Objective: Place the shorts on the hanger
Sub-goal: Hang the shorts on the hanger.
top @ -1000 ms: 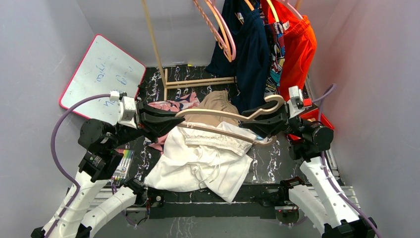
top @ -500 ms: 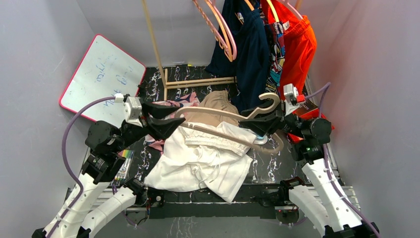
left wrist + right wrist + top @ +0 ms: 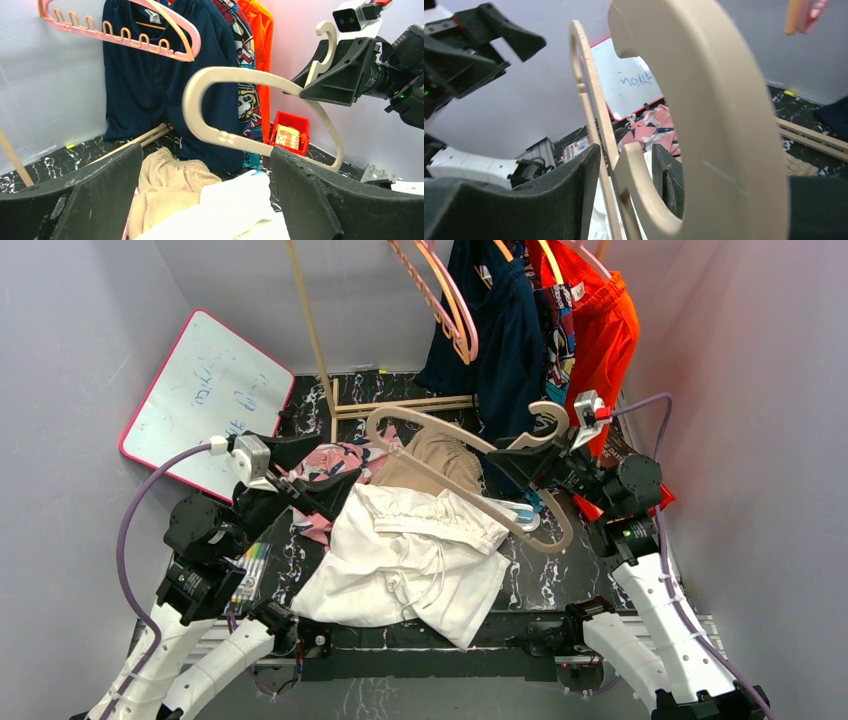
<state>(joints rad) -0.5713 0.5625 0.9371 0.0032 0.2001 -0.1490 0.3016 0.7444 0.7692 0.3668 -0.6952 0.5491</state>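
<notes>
Though masked overhead, shown from the left wrist beyond the large white drawstring shorts [image 3: 400, 560]: small red bin [image 3: 292, 120] holding an orange-labelled packet [image 3: 286, 136]. Right gripper [image 3: 530, 455] clamped beside the hook of the pale beige curved wooden hanger [image 3: 240, 74], tilted in mid-air over the shorts' far edge. Left gripper [image 3: 335, 462] gaping wide, empty, at the shorts' far-left corner.

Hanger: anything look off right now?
Yes. The hanger sits askew, gripped only by the right claw near its hook, with its looped far end tilted up in the air. The left claw is wide open and holds nothing. The shorts lie crumpled on the table beneath, not on the hanger.
</notes>
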